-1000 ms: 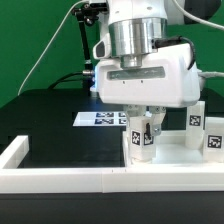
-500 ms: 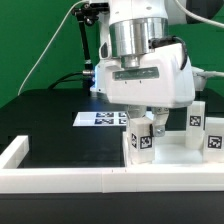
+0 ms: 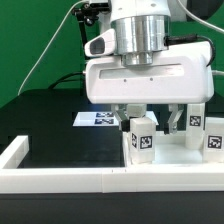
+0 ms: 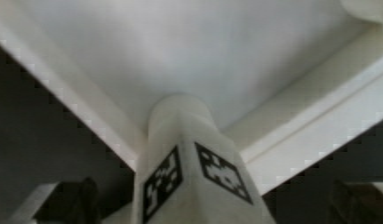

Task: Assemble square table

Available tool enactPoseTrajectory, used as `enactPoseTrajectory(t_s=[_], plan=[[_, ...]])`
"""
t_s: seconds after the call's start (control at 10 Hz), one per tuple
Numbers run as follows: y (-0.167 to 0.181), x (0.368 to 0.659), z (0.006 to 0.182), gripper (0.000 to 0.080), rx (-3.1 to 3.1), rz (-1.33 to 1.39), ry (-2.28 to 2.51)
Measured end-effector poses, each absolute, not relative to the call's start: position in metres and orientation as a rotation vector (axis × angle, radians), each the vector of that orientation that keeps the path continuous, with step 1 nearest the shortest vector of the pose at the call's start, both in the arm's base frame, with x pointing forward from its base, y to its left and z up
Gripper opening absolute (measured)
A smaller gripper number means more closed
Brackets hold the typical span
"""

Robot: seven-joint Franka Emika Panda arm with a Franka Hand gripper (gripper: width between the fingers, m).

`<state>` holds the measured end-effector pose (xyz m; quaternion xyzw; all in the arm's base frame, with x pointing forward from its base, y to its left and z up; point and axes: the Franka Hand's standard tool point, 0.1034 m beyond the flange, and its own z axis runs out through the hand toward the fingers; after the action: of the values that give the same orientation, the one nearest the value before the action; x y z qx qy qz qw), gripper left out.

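I see the white plastic square tabletop w/ raised rim (image 3: 170, 158) lying flat on the black table, up against the long white border wall at the front, towards the exterior view's right. A small white tagged leg (image 3: 141, 138) stands upright on its near corner, b&w tags on its sides; in the wrist view that same leg (image 4: 184, 170) rises from the tray's corner. Another tagged leg (image 3: 214, 140) stands at the tabletop's right edge.

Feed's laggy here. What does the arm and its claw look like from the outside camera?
In the exterior view, the claw has a wide, boxy white body under a ribbed silver-grey cylinder. Its fingers are short and silver-grey. A white cable loops away toward the exterior view's left.
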<state>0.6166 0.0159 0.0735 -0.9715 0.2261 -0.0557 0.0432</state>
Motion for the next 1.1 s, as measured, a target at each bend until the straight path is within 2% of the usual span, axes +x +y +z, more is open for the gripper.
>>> enactPoseTrajectory(t_s=[0.5,1.1], plan=[[0.02,0.617,0.072,0.0648,-3.108,-0.103,-0.043],[0.006,0.622,0.074,0.0648,-3.093,-0.181,-0.505]])
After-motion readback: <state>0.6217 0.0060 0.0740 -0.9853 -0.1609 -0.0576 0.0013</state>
